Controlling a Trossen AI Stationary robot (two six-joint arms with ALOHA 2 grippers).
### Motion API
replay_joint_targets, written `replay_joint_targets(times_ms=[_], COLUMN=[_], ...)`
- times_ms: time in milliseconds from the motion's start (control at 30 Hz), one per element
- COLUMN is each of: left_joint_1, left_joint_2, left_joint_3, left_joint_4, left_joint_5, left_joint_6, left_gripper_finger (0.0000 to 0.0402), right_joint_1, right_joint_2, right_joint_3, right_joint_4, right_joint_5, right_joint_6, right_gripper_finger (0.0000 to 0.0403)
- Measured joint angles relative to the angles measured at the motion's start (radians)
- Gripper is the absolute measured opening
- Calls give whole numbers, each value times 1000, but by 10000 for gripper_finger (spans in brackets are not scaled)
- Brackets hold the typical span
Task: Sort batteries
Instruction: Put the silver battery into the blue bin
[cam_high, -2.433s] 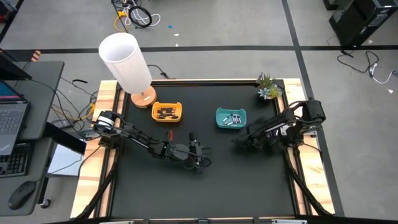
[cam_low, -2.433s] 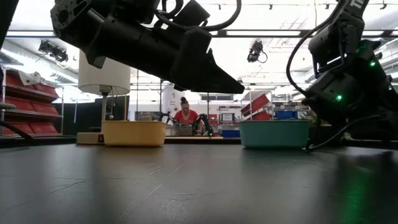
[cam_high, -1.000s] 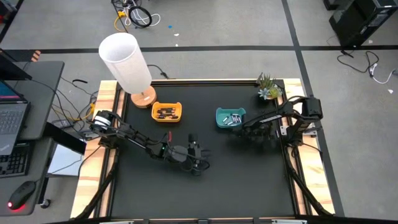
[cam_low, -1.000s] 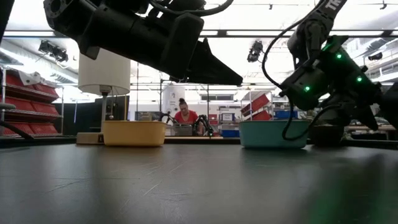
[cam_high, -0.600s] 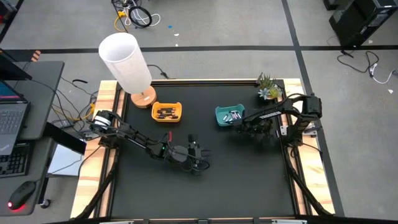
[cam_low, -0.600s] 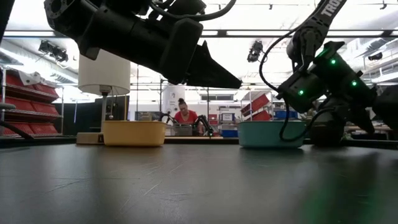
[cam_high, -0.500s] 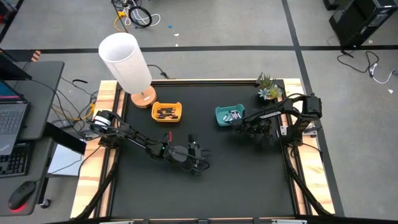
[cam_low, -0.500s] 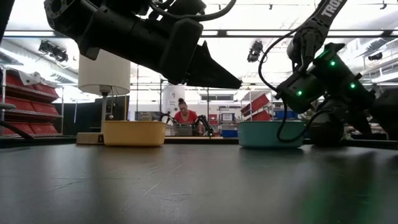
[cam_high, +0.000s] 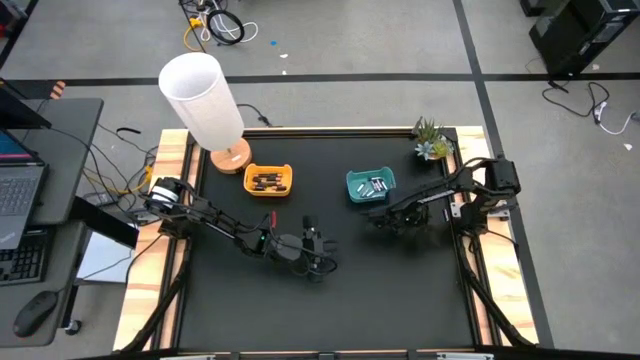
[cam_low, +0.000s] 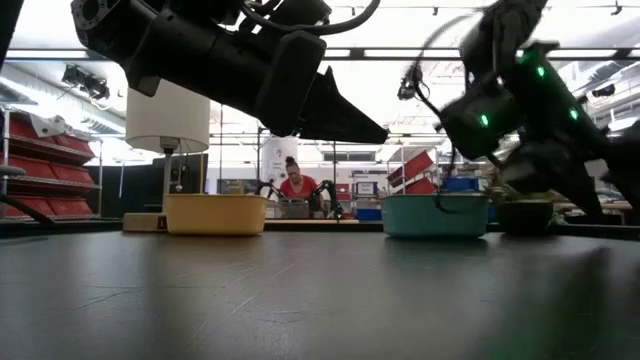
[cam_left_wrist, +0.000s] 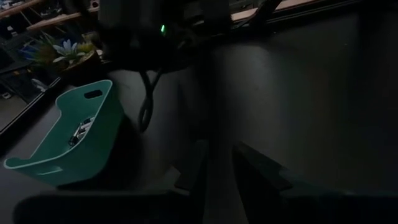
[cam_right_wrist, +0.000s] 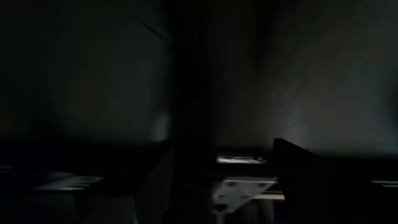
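Observation:
An orange tray at the table's far left holds dark batteries. A teal tray to its right holds pale silver batteries; the left wrist view shows it too. My left gripper hovers over the bare middle of the table, nearer the front than either tray. Its fingers stand a little apart with nothing between them. My right gripper hangs open just on the near side of the teal tray and holds nothing.
A white-shaded lamp stands at the far left corner and a small potted plant at the far right corner. A desk with a laptop is left of the table. A person sits in the room beyond.
My right gripper has gone over the teal tray's near right side. It has then drawn back toward the table's near edge and a little to the left, turning as it went. My left arm has kept still.

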Motion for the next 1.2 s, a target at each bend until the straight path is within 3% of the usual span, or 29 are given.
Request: replay_joint_targets(times_ms=[233,333,400,567,733,867,1200], left_joint_1=[10,37,68,127,207,243,294], left_joint_2=[2,16,46,133,259,382,668], left_joint_3=[0,1,39,189,442,640,1065], left_joint_4=[29,93,124,77,-40,-111,-236], left_joint_5=[0,62,156,230,358,405,433], left_joint_6=[133,88,37,47,53,53,50], left_gripper_finger=[90,90,90,90,90,90,161], right_joint_1=[123,172,215,313,394,426,462], right_joint_2=[-6,-101,-185,-361,-459,-488,-463], right_joint_3=[271,354,394,410,370,356,343], right_joint_4=[-248,-187,-154,-116,79,178,215], right_joint_5=[-41,-18,66,457,705,838,980], right_joint_6=[395,565,688,962,968,889,827], right_gripper_finger=[232,221,212,188,170,165,164])
